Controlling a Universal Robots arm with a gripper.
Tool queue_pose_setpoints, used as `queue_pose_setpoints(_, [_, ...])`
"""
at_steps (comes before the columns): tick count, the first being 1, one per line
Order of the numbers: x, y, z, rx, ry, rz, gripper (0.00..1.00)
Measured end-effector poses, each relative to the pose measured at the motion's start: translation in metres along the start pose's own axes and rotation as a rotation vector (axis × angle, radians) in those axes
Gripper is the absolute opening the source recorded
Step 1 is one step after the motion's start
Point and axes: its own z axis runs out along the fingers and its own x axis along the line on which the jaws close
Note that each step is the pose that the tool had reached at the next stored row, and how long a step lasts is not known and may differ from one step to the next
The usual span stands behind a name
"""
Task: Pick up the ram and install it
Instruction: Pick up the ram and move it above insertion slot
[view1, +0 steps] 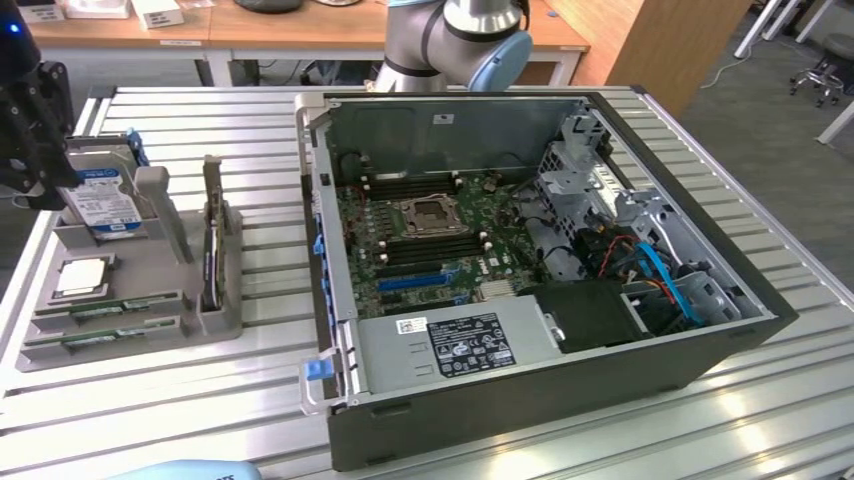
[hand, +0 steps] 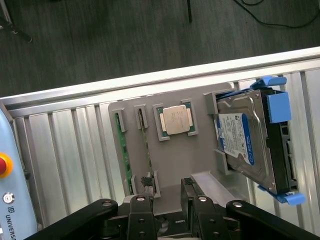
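Jaws: the jaws stand apart with nothing between them, over the near edge of the tray.
Ram: the ram stands on edge in its tray slot, just ahead of the jaws, with its near end close to one jaw tip and untouched.
Second ram: a second ram sits in the next slot, a little further to that same side of the jaws.
Other parts: the processor lies ahead of the jaws and the drive lies off to their other side.
Case: the open case sits on the tabletop, well apart from the jaws.
Board: the memory slots on the board look unfilled.
Progress: early, by my reading. The jaws are placed over the tray, but the ram is not yet gripped, lifted or installed.
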Motion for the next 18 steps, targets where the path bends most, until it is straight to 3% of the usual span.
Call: queue_pose_setpoints(18, [0.000, -0.0004, 0.0111, 0.0000, 0.0000, 0.000, 0.35])
